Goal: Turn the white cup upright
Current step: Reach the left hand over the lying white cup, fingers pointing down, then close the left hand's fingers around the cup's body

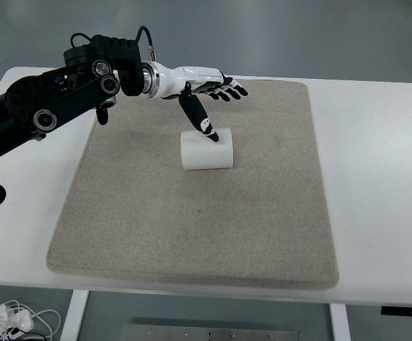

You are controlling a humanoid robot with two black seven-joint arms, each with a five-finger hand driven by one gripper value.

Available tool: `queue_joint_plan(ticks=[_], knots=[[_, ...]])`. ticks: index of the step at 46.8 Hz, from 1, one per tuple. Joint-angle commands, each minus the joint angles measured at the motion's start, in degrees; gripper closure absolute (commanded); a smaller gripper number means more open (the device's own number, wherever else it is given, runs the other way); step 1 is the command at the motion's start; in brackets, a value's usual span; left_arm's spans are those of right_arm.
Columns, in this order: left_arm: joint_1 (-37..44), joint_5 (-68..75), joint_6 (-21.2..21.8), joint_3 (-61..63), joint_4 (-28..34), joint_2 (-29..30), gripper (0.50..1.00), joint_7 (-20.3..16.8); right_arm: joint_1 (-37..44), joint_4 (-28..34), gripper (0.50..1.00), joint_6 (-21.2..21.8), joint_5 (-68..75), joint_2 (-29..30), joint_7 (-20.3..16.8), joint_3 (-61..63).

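White cup [206,150] lies on its side on the beige mat [263,234], unflipped; the left hand [207,96] hovers above it, fingers spread, holding nothing.

L hand [204,91] — fingers spread, thumb down

There is only one camera, the top view. It looks down steeply from the robot's own side, so the far edge of the white rectangular table [376,177] is at the top of the picture and the near edge at the bottom. The camera stands rather far: the whole beige felt mat [192,234] fits in the frame, and grey floor [263,35] shows beyond the table. The black left arm [42,114] enters from the left edge.
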Motion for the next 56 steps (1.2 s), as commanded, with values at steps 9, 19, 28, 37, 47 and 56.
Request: queue_joint_plan(ticks=[9,19,28,37,47,56], knots=[[-1.2,0.1,-0.1,3.5,0.0,-0.3,0.512,0.6,0.0,0.0,0.548,0.0,0.0,0.0,0.0,0.1],[-2.3,0.1,-0.1,6.4,0.0,-0.5,0.512,0.9,0.0,0.0,0.548,0.0,0.0,0.0,0.0,0.0],[-1.8,0.2,-0.1,6.4,0.1,-0.5,0.512,1.2,0.0,0.0,0.548,0.0,0.0,0.0,0.0,0.0],[-1.9,0.2,-0.1,6.8,0.3,-0.5,0.512,1.4,0.0,0.0,0.548,0.0,0.0,0.0,0.0,0.1],[-2.3,0.2,0.3,10.3,0.4,-0.6,0.512,1.4,0.0,0.0,0.548,0.0,0.0,0.0,0.0,0.1],[-2.2,0.4,0.4,10.5,1.1,-1.8,0.514,1.4,0.0,0.0,0.548,0.0,0.0,0.0,0.0,0.1]])
